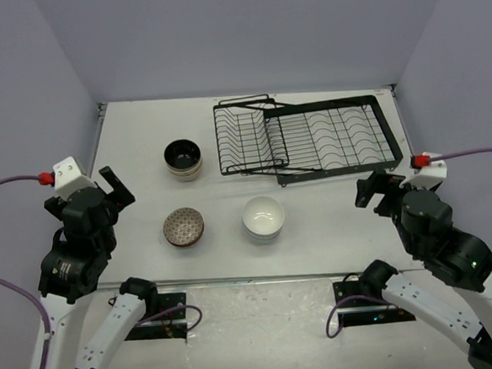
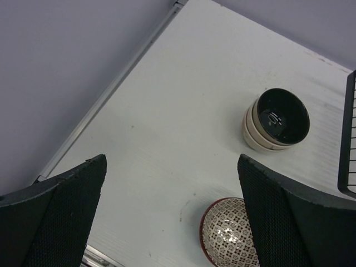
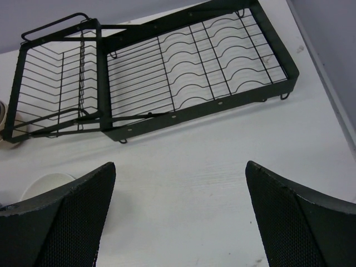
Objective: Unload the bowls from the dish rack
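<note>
Right now both my grippers hang wide open and hold nothing: my left gripper (image 2: 171, 161) is over the left side of the table (image 1: 341, 220), my right gripper (image 3: 180, 164) over its right side. Nearest me stand the patterned bowl (image 1: 184, 227) and, to its right, the white bowls (image 1: 263, 218), stacked, perhaps three. Farther back sits the beige stack (image 1: 182, 158) with dark insides. Farthest, the dish rack (image 1: 306, 138) lies to the right of that stack, apart from every bowl.
</note>
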`<state>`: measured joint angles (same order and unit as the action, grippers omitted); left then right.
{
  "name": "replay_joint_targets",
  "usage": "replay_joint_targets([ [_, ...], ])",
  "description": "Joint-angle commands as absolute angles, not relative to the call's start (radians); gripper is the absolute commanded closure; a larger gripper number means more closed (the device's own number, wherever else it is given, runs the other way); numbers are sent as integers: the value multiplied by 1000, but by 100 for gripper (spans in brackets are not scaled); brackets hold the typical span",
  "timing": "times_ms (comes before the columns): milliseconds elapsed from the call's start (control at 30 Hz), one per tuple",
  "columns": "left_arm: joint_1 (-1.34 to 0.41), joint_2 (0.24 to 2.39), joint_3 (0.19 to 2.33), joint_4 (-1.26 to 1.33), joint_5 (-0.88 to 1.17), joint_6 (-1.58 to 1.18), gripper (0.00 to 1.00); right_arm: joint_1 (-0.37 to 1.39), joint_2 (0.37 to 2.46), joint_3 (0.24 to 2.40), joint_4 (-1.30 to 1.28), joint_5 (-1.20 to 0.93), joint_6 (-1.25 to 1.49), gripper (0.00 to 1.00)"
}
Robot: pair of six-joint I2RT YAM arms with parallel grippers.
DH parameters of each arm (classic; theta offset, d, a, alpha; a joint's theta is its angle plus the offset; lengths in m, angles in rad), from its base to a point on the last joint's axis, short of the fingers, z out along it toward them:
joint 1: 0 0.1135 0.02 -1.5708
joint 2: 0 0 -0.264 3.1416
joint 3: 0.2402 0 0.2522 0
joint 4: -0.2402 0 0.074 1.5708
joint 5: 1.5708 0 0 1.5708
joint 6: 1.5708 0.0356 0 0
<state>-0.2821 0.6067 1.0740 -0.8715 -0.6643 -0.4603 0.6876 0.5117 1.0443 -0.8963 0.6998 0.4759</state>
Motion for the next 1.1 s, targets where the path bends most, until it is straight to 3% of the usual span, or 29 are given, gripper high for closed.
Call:
replay_joint_targets([
  [0, -285, 604, 1091, -923, -741, -456, 0, 689, 439, 1012, -936, 752, 453, 1],
  [233, -287, 554, 1046, -874, -638, -399, 0, 687, 367, 966, -900, 735, 428, 1],
  [1067, -288, 523, 988, -818, -571, -394, 0, 687, 462, 890, -778, 850, 419, 1],
])
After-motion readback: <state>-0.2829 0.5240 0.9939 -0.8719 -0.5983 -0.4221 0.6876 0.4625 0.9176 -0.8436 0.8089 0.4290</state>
